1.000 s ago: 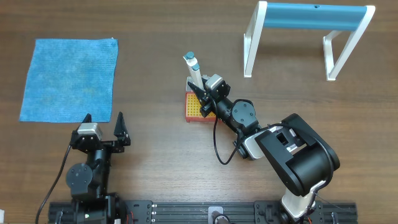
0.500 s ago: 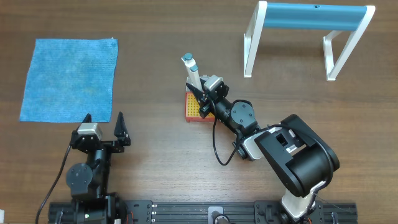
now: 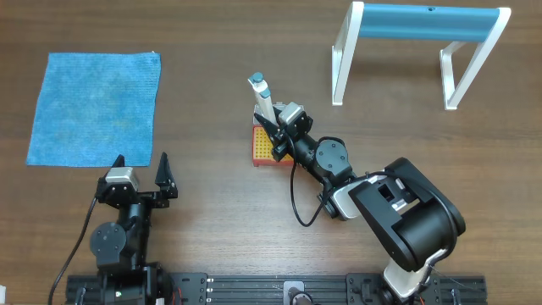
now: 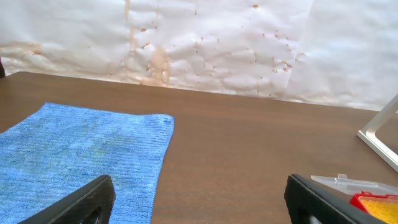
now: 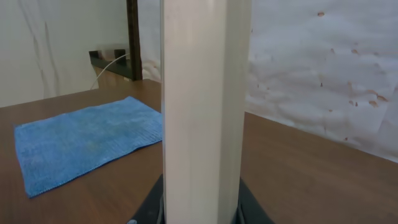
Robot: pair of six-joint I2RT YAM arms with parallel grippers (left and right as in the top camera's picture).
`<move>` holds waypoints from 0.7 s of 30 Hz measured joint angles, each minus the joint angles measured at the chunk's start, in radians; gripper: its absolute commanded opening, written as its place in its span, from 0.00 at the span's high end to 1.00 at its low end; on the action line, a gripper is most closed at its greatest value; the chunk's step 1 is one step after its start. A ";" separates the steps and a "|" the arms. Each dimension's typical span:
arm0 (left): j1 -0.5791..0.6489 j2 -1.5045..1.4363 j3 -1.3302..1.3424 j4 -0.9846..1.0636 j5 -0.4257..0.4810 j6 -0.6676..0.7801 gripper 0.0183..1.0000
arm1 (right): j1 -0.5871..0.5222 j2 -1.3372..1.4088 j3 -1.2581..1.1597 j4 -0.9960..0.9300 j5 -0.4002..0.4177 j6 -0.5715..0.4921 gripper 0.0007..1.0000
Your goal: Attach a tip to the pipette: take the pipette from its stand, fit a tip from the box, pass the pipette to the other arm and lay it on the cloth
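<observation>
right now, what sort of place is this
Most likely a lab-style robot bench: the right hand holds a white, blue-topped pipette by a red and yellow tip box, with a white-legged, blue-barred stand on the brown wooden table.

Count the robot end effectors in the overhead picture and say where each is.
2. The left end effector, open, sits near a corner of the blue woven cloth; the right end effector grips the white plastic pipette by the red tip box.
</observation>
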 measured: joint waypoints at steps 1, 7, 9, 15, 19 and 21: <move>0.000 0.000 0.000 0.000 0.000 0.000 0.12 | 0.000 -0.002 -0.002 0.000 0.000 0.000 0.92; 0.000 0.000 0.000 0.000 0.000 0.000 0.12 | 0.000 -0.005 -0.006 0.000 0.003 0.000 0.92; 0.000 0.000 0.000 0.000 0.000 0.000 0.12 | 0.000 -0.005 -0.006 0.000 0.003 0.000 0.92; 0.000 0.000 0.000 0.000 0.000 0.000 0.12 | 0.000 -0.006 -0.006 -0.013 0.003 0.000 0.92; 0.000 0.000 0.000 0.000 0.000 0.000 0.12 | 0.000 -0.006 -0.006 -0.016 0.003 0.000 0.92; 0.000 0.000 0.000 0.000 0.000 0.000 0.12 | 0.000 -0.006 -0.006 -0.016 0.003 0.000 0.92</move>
